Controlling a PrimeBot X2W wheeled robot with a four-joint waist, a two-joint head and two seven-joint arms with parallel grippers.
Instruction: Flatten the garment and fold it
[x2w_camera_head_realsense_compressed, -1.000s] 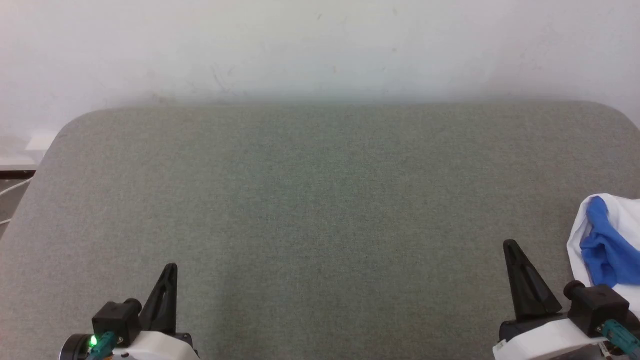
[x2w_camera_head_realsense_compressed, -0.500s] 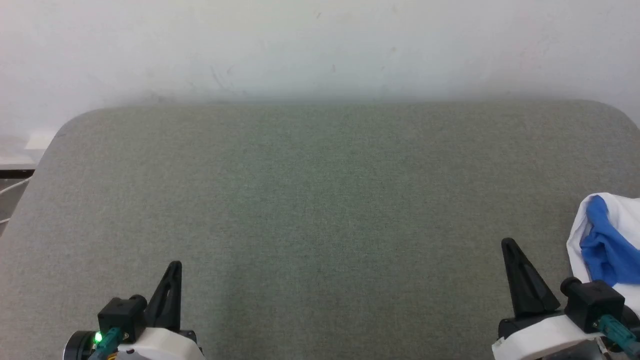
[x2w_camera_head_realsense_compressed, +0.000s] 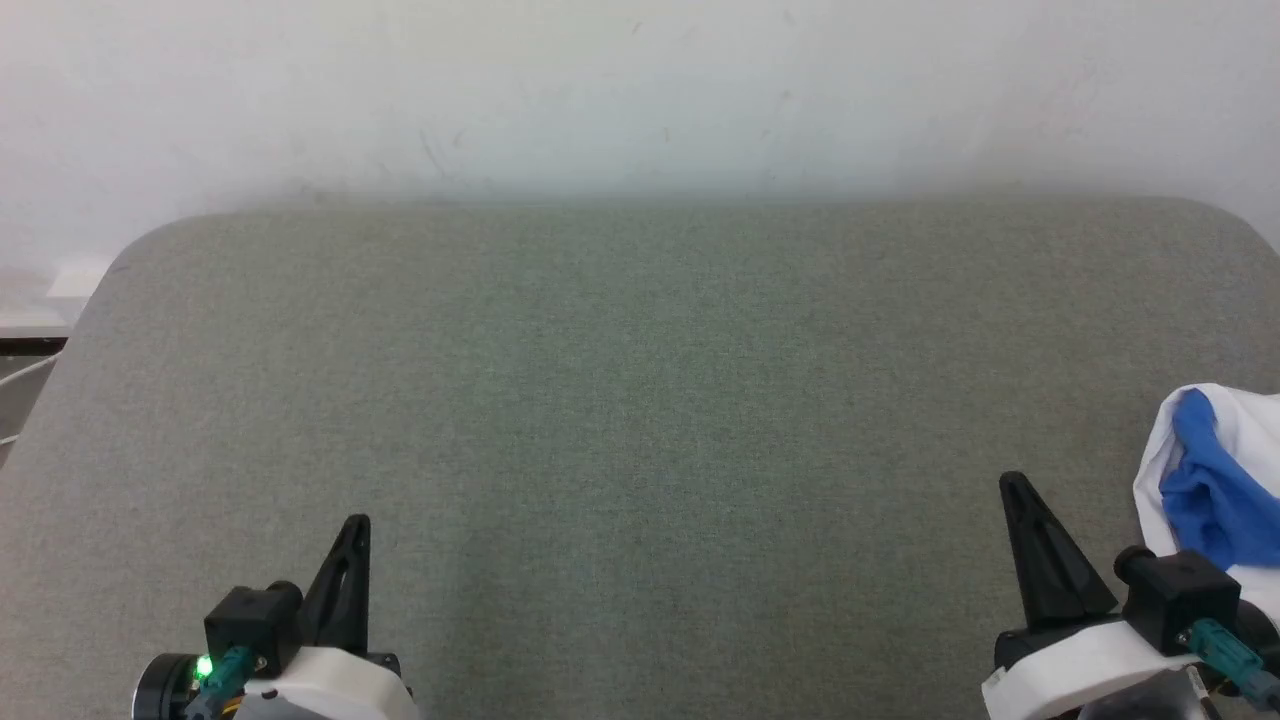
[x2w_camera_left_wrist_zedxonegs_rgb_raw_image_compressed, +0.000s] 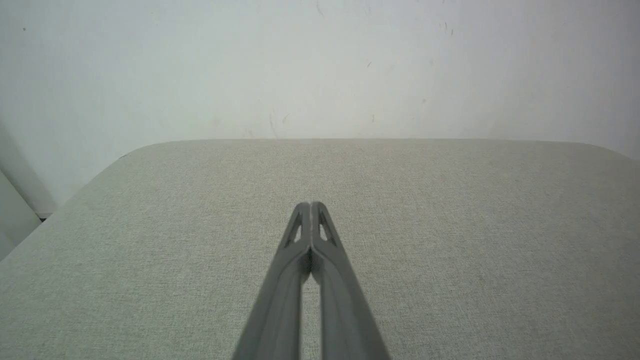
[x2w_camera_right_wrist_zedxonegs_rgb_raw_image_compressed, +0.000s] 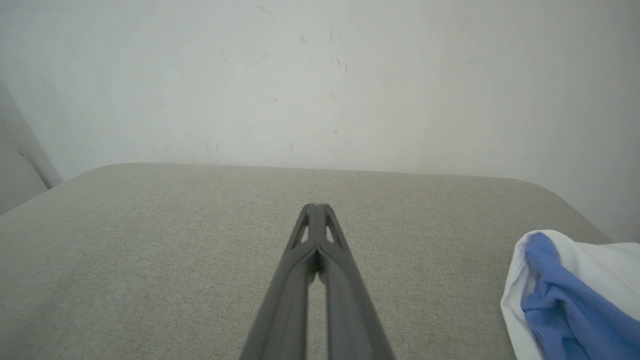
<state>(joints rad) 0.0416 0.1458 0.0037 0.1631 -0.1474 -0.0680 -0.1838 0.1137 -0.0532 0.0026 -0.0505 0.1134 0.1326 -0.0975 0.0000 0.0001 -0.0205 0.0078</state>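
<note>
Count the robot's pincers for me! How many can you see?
2. The left pincer is at the lower left of the head view, shut, over the grey table. The right pincer is at the lower right, shut, beside the crumpled white-and-blue shirt.

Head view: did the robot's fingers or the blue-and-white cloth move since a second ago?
Only a little. The left fingers crept forward and toward the middle; the right fingers edged inward too. Both stay shut, holding nothing. The garment stays crumpled at the table's right edge, untouched.
</note>
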